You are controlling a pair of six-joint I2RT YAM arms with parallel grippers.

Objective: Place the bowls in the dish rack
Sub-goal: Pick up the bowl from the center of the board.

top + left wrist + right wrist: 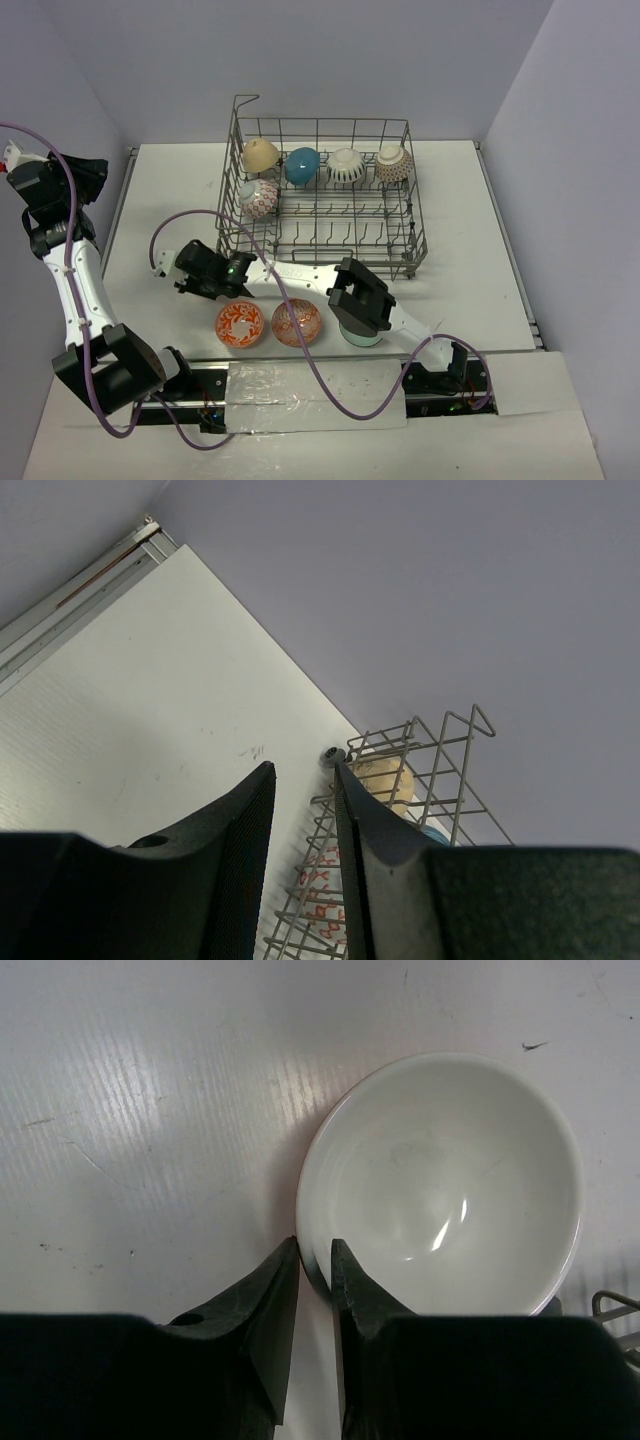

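Dish rack (413, 190), wire, at 12 o'clock on surface (480, 260). Inside, on edge: tan bowl (261, 154), blue bowl (302, 164), striped bowl (346, 165), brown-patterned bowl (394, 163), red-patterned bowl (259, 198).

Loose at 6 o'clock: orange patterned bowls (240, 323), a pair; pale green bowl (360, 340) under right arm (400, 320).

Near rack's 8 o'clock corner: right pincer (312, 1245) astride rim of white bowl (440, 1180); whether clamped, cannot tell.

Raised at 9 o'clock: left pincer (303, 770), released, nothing between.

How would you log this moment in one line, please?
dish rack: partly loaded | right gripper: straddling bowl rim, grip unconfirmed | left gripper: open, empty
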